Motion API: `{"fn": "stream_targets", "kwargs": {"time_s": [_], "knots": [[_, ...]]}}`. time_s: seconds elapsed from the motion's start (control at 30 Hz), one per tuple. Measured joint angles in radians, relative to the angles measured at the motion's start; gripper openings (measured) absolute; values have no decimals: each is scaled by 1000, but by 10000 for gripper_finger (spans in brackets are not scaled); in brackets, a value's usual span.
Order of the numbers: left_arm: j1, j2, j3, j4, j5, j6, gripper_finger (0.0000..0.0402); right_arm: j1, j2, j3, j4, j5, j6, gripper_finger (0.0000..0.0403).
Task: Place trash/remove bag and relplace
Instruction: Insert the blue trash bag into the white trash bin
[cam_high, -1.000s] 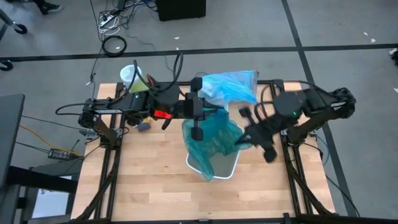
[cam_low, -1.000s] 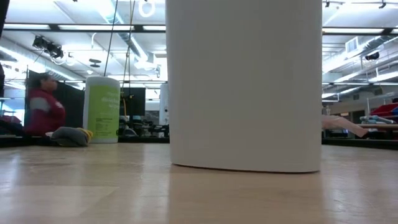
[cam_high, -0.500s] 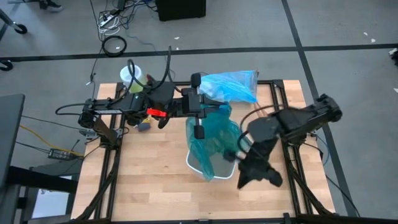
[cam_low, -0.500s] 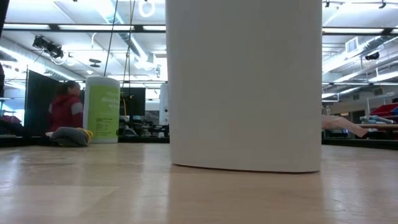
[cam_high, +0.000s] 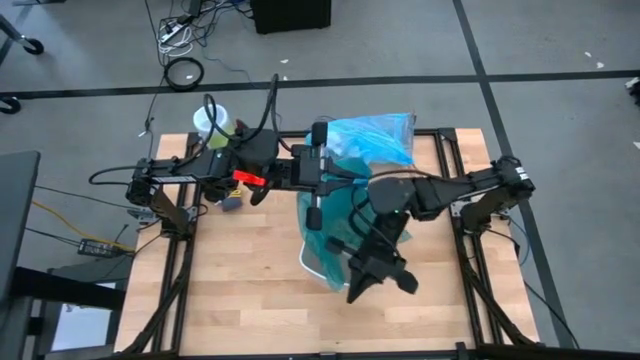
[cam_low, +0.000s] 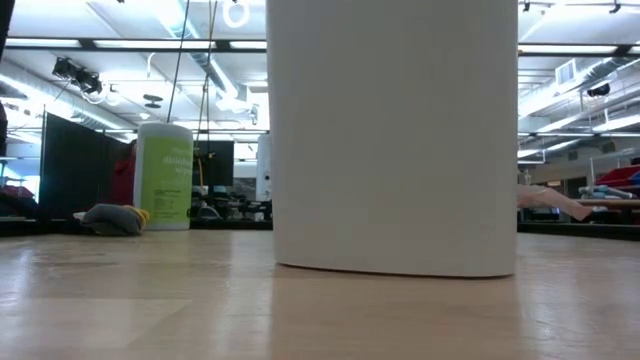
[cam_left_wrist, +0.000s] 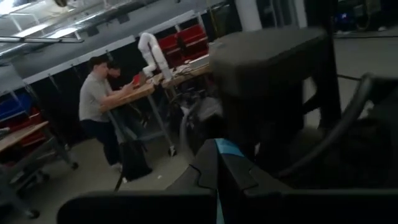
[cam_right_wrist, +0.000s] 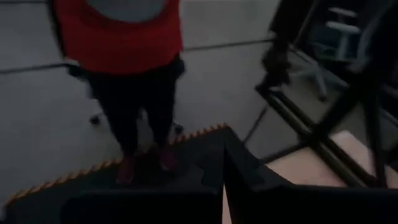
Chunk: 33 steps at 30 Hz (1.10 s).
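Note:
A white bin (cam_low: 395, 140) stands mid-table, its rim (cam_high: 314, 264) showing in the high view. A teal-green plastic bag (cam_high: 328, 232) hangs over it. My left gripper (cam_high: 340, 178), above the bin's far side, is shut on that bag. My right gripper (cam_high: 380, 285) is shut above the bin's near rim, and its wrist view (cam_right_wrist: 222, 180) shows nothing between the fingers. The light sky-blue bag (cam_high: 372, 138) lies bunched on the table's far side. The trash is out of view. My left gripper pinches a thin bit of the teal-green bag's upper edge (cam_left_wrist: 225, 148) between its two shut fingers. The fingers come level from the table's left. The bag hangs slack below them, down over the bin.
A white and green wipes canister (cam_high: 215, 125) stands at the far left corner, also in the low view (cam_low: 163, 175), with a grey and yellow bundle (cam_low: 112, 218) beside it. Bare wood (cam_high: 240, 300) lies at the near left. People are in the room beyond.
My right gripper has swung from the bin's right side toward the table's near edge and then left, over the bin's near rim, sinking a little. It has turned from pointing left to pointing toward the near edge. It stays shut. A person beyond the table has walked behind the canister.

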Motion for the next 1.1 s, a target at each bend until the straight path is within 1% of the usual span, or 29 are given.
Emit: {"fn": "stream_targets", "kwargs": {"time_s": [0.07, 0.3, 0.43, 0.67, 0.77, 0.8, 0.93, 1.03, 1.1], "knots": [[0, -1, 0, 7, 15, 0, 3, -13, 19, 0, 47, -7, -7, 0], [0, -17, 2, 15, 32, 0, 4, -24, 104, 0, 70, -11, 42, 0], [-5, -25, 2, 38, 37, -11, 4, -26, 139, 0, 68, 28, 83, 0], [-6, -25, 2, 42, 57, -25, 4, -41, 122, 0, 10, 92, 129, 0], [-6, -25, 2, 44, 59, -25, 4, -43, 85, 0, -65, 131, 130, 0], [-6, -25, 2, 43, 59, -25, 4, -42, 72, 0, -110, 158, 126, 0], [-6, -25, 2, 41, 62, -25, 4, -42, 31, 0, -288, 302, 123, 0], [-6, -25, 2, 42, 62, -26, 4, -42, 5, 0, -351, 407, 123, 0], [-6, -25, 2, 38, 62, -26, 4, -43, 0, 0, -371, 404, 123, 0]]}}
